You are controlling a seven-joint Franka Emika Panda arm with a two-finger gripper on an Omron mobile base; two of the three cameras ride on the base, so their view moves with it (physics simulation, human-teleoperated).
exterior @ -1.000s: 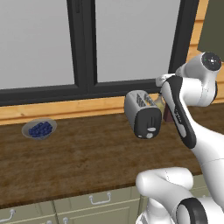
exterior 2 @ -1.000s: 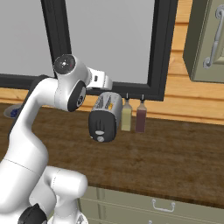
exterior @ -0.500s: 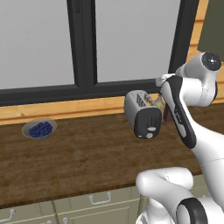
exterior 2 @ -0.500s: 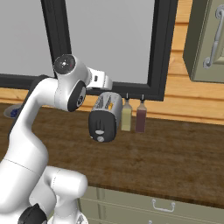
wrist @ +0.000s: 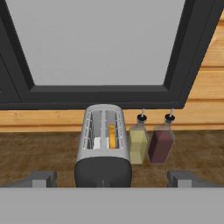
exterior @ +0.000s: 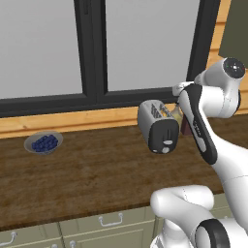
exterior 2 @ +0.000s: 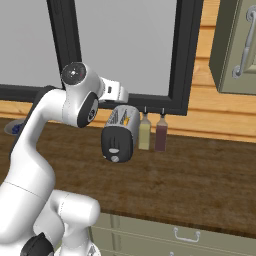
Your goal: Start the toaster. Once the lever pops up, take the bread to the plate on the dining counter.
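At far left on the wood-grain bench (exterior: 97, 179), we see a grey bowl of blue berries (exterior: 43, 143). At centre stands the toaster (wrist: 103, 144), black end panel toward us, with the bread (wrist: 112, 136) upright in its right-hand slot. Our end effector (wrist: 109, 178) hangs above the toaster's near end, fingers spread wide apart, gripping nothing. Just right of the toaster stand a yellowish bottle (wrist: 138, 142) and a dark red bottle (wrist: 161, 142) below the window (wrist: 100, 43).
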